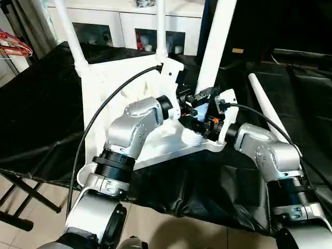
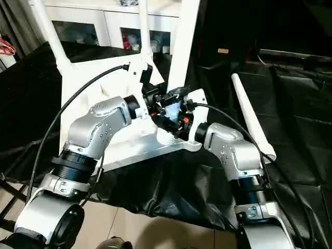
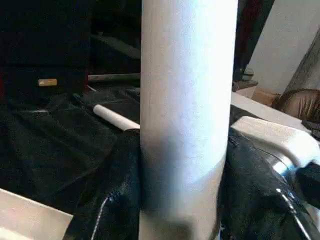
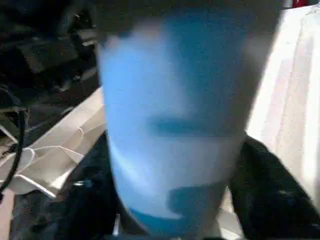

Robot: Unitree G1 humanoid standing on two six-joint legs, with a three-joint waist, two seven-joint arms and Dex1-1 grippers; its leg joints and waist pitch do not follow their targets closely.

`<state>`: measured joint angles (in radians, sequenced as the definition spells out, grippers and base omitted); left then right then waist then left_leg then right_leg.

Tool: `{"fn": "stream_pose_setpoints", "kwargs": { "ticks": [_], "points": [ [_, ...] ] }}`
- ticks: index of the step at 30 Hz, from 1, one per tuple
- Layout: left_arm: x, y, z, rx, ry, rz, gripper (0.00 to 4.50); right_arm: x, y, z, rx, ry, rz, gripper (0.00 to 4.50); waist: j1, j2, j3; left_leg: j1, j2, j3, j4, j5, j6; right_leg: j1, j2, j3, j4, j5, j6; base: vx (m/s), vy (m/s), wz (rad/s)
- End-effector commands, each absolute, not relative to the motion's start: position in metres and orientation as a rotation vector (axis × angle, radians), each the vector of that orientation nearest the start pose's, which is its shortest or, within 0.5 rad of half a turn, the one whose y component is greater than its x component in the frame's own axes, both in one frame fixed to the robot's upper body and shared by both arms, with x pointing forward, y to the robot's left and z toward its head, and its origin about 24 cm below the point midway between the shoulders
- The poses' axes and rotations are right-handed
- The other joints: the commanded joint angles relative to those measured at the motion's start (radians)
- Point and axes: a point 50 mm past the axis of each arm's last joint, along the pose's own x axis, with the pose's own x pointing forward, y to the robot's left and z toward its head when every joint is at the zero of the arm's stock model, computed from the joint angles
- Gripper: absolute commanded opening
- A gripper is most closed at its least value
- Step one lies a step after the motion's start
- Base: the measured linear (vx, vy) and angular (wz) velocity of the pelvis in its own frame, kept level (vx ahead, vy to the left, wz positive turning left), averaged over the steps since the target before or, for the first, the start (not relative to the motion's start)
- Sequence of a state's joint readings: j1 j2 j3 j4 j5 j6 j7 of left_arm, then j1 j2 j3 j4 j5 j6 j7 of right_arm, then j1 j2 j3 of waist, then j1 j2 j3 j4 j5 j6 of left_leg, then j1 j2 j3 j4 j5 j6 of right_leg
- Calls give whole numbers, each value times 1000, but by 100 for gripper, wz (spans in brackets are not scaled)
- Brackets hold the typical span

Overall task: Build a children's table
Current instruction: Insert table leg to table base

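- One children's table (image 1: 111, 88), all white, lying upside down on the black-sheeted folding table (image 1: 41, 104), underside up, tilted toward the near edge.
- Two legs already seated in the far sockets: the far-left leg (image 1: 70, 36) leaning left, the far-middle leg (image 1: 161, 26) standing upright.
- One third leg (image 1: 218, 41), thick and tapered, held upright over the near-right part of the tabletop, its lower end between both grippers.
- One ribbed round socket (image 1: 193, 137) on the near-right corner, just below the grippers and apart from the held leg's end.
- One spare leg (image 1: 270, 111) lying loose on the black sheet to the right, well apart from the tabletop.
- Left gripper (image 1: 193, 104): jaws about half open, closed around the third leg; in the left wrist view its black fingers (image 3: 115, 190) flank the white tube on both sides.
- Right gripper (image 1: 210, 116): jaws slightly open, astride the same leg from the right; in the right wrist view dark fingers (image 4: 270, 190) sit on either side of the tube. Firm grip or loose contact cannot be told.
- One black cable (image 1: 104, 109) running along the left forearm, over the tabletop.
- Surface: black sheet, creased, draping over the near edge; folding frame (image 1: 21, 192) visible at near left above a pale tiled floor (image 1: 171, 231).
- Room: white cabinet with glass doors (image 1: 129, 28) against the far wall.
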<state>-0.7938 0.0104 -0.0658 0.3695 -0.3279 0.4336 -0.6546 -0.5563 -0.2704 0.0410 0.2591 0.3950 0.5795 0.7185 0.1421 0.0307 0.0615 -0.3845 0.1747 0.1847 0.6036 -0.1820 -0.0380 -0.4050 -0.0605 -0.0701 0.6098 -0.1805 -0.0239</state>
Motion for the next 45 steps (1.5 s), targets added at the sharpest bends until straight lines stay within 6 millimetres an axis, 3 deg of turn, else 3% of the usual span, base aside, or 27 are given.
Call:
{"fn": "stream_pose_setpoints", "kwargs": {
  "ticks": [1,10,20,27,28,31,35,40,45],
  "points": [
    [349,38,167,-153,-8,-1026,190,333,-134,105,147,292,843,309,0,-7,-83,16,55,-26,-58,-87,49,63,-92,51,-63,-101,-206,0,0,0],
    [347,36,166,-136,-9,-1053,190,331,-136,105,151,315,878,309,0,-8,-84,15,55,-26,-57,-86,54,63,-91,50,-62,-104,-208,0,0,0],
    [346,34,167,-107,-9,-1089,190,328,-133,103,145,337,911,213,0,-6,-84,16,57,-27,-57,-91,51,62,-92,50,-62,-100,-212,0,0,0],
    [345,33,167,-115,-5,-1106,190,327,-134,101,144,341,912,194,0,-7,-85,16,56,-26,-56,-85,53,63,-92,50,-61,-92,-215,0,0,0],
    [343,32,167,-151,4,-1130,225,326,-133,101,144,342,912,194,0,-6,-85,16,56,-26,-56,-85,53,63,-93,50,-61,-91,-217,0,0,0],
    [341,32,169,-181,6,-1162,262,327,-134,101,143,337,905,193,0,-8,-84,15,55,-26,-56,-81,53,63,-93,50,-59,-92,-219,0,0,0],
    [342,32,177,-201,-71,-1124,279,331,-136,102,144,295,848,193,0,-8,-84,16,56,-26,-56,-84,49,62,-94,51,-62,-100,-218,0,0,0],
    [351,43,188,-246,-187,-970,288,344,-153,105,181,199,637,191,-1,-9,-85,17,55,-25,-56,-91,38,62,-93,50,-62,-99,-218,0,0,0],
    [357,53,156,-65,-14,-949,288,342,-177,97,125,197,505,191,-4,-7,-84,16,51,-26,-58,-80,44,61,-88,50,-64,-118,-179,0,0,0]
  ]
}}
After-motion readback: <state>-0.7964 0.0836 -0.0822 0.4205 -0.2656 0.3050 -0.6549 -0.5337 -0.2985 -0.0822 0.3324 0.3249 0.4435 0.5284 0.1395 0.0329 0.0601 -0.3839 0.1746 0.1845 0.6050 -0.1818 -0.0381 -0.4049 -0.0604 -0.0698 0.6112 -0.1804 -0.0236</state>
